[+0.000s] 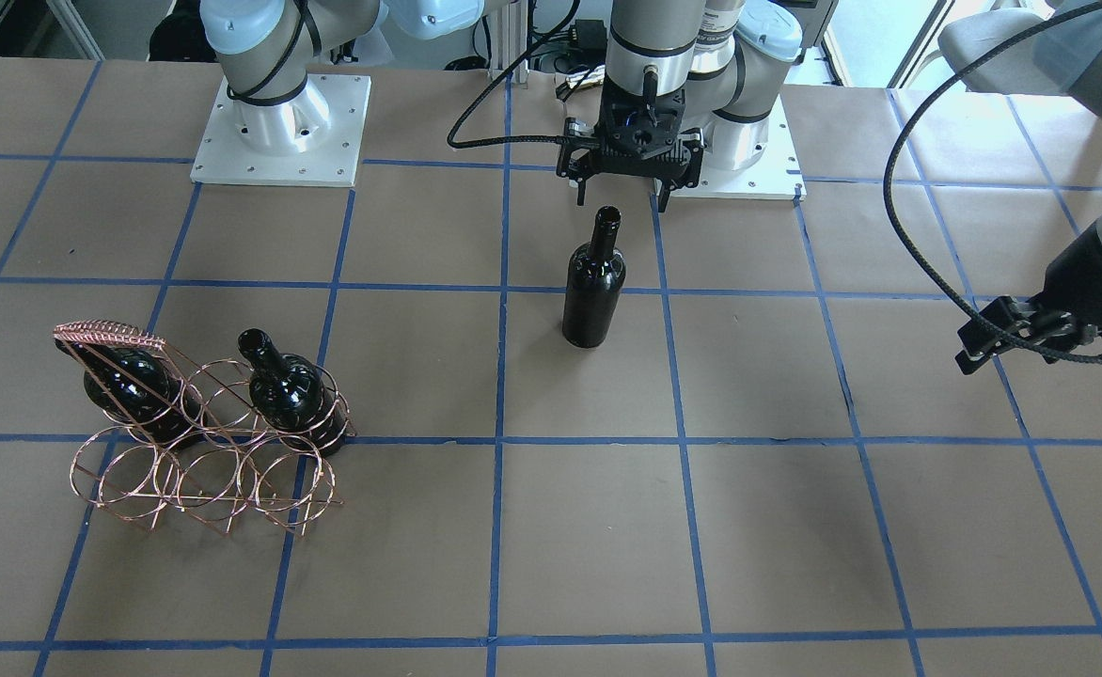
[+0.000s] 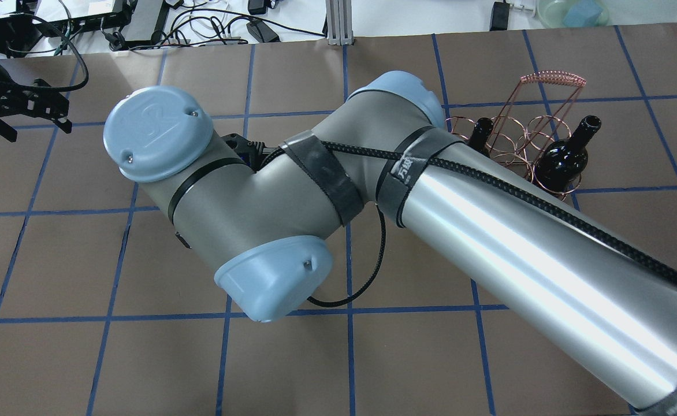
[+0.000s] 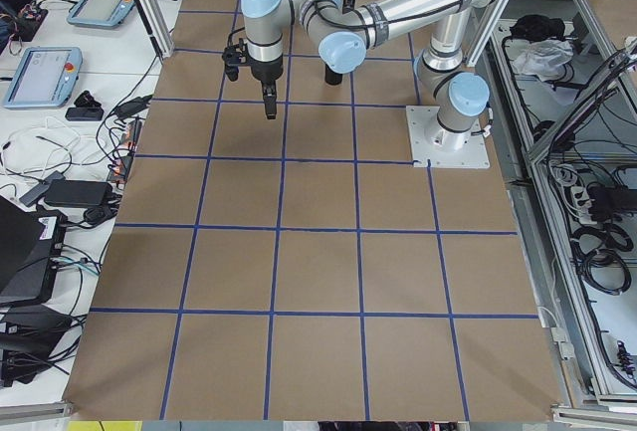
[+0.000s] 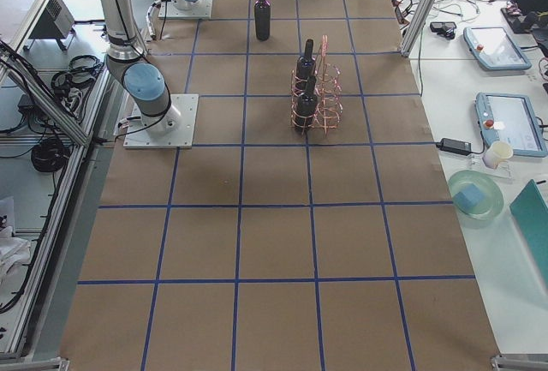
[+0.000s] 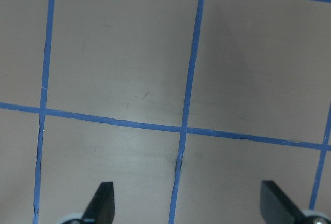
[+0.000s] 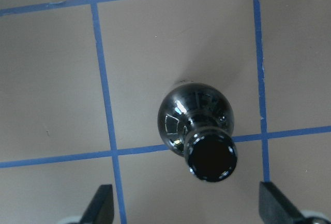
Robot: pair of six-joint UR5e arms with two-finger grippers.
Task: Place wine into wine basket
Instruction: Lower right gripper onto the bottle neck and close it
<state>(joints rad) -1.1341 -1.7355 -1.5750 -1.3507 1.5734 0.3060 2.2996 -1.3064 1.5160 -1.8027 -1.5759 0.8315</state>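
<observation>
Brown-papered bench (image 1: 748, 527), blue tape grid. The wine basket (image 1: 104, 332) sits toward the robot's right end, with two bottles racked in it. At mid-bench, nearer the robot's edge, the wine (image 1: 594, 287) stands upright. Its neck points up at the right gripper (image 1: 622, 193), almost directly above, fingers wide and not touching. The left gripper (image 5: 187, 206), equally wide and empty, hangs well apart toward the left end.

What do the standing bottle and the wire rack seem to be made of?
The standing bottle looks like glass, near-black and glossy: sharp bright reflections show on its shoulder. The rack looks like thin metal wire with a shiny copper or rose-gold finish; solid copper or plating, I cannot tell.
</observation>
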